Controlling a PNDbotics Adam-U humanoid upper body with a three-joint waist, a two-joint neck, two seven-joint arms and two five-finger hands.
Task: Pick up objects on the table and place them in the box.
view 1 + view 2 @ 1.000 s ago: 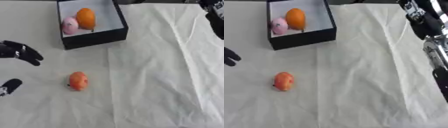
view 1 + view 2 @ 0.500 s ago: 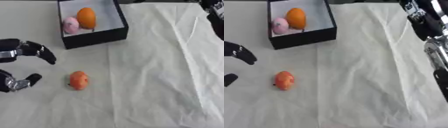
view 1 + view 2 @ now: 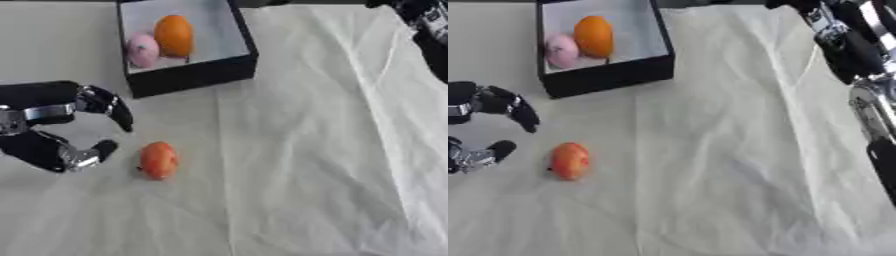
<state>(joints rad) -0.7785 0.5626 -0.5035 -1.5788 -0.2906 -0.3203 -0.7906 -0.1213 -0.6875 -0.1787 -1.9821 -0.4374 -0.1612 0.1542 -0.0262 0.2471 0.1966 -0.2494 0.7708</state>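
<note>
A small orange-red rounded fruit [image 3: 158, 159] is seen lying on the white wrinkled cloth [image 3: 324, 150] that covers the counter, in the lower left part of the frame. The black left hand [image 3: 52, 125] is shown at the left edge, just beside the fruit; its fingers [image 3: 118, 111] are spread apart from the thumb, curved toward the fruit but not touching it. The fruit lies to the right of the gap between the upper fingers and the lower thumb, with a strip of cloth visible between. In the upper left, a black open box with a white inside [image 3: 194, 75] is placed, and an orange round fruit [image 3: 173, 35] and a pink round object [image 3: 143, 50] are held in it, side by side. The right arm [image 3: 846, 42] is seen at the upper right edge; whether its fingers are apart or together cannot be told.
</note>
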